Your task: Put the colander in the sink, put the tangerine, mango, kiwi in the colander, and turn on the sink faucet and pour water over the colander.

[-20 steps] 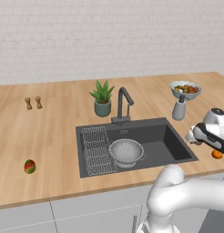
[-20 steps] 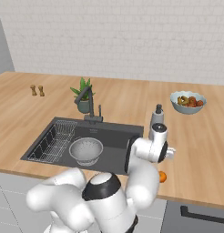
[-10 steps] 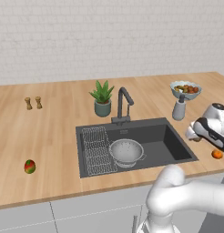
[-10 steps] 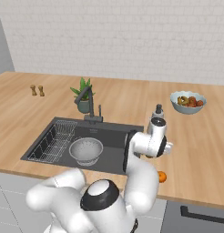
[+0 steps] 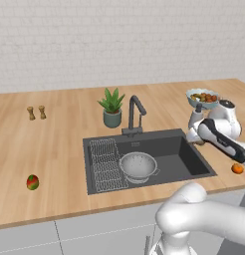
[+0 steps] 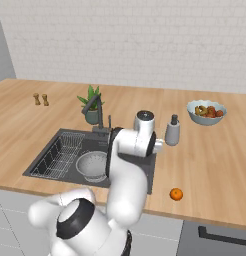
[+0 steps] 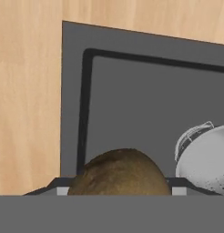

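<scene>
The brown kiwi (image 7: 119, 172) sits between the jaws of my gripper (image 5: 192, 137), which is shut on it above the right rim of the dark sink (image 5: 182, 164). In the hand view the sink (image 7: 132, 104) lies below, with the silvery colander (image 7: 206, 157) at the right. The colander (image 5: 138, 166) stands upright in the basin beside the wire rack. On the counter right of the sink rests the tangerine (image 5: 237, 169), also visible from the other side (image 6: 176, 194). Far left on the counter lies the mango (image 5: 32, 182). The faucet (image 5: 135, 112) runs no water.
A potted plant (image 5: 112, 108) stands behind the sink next to the faucet. A soap bottle (image 6: 172, 131) and a fruit bowl (image 6: 206, 112) are at the back right. Two small shakers (image 5: 36, 112) stand at the back left. A wire rack (image 5: 107, 164) fills the sink's left part.
The hand has risen and swung left from the counter toward the sink's right rim. The jaws narrowed onto the kiwi. The tangerine, mango and colander have stayed put.
</scene>
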### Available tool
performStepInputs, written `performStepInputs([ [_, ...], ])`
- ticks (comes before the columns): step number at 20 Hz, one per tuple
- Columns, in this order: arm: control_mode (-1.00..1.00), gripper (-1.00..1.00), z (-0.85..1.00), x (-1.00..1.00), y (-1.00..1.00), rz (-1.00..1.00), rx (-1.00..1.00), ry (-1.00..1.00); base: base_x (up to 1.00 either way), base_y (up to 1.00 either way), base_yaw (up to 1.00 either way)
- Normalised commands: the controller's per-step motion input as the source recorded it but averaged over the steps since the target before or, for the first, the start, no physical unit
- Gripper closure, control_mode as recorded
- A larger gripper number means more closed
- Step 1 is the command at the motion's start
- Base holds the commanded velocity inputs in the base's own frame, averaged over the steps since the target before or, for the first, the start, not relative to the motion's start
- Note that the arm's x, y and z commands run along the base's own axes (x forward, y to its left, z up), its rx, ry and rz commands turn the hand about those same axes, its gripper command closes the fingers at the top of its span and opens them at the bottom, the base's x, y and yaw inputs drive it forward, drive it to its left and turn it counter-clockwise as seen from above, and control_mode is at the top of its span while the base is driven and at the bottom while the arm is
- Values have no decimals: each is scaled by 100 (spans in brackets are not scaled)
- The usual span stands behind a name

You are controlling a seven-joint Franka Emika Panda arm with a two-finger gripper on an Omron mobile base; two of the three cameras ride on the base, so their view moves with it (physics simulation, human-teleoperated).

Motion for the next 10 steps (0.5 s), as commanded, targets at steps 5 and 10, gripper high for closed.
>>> performStepInputs([
  [5, -100, 100, 5, 0, 100, 2, 3, 0, 0, 0, 0],
  [10, -100, 100, -8, 0, 94, 9, 19, 3, 0, 0, 0],
])
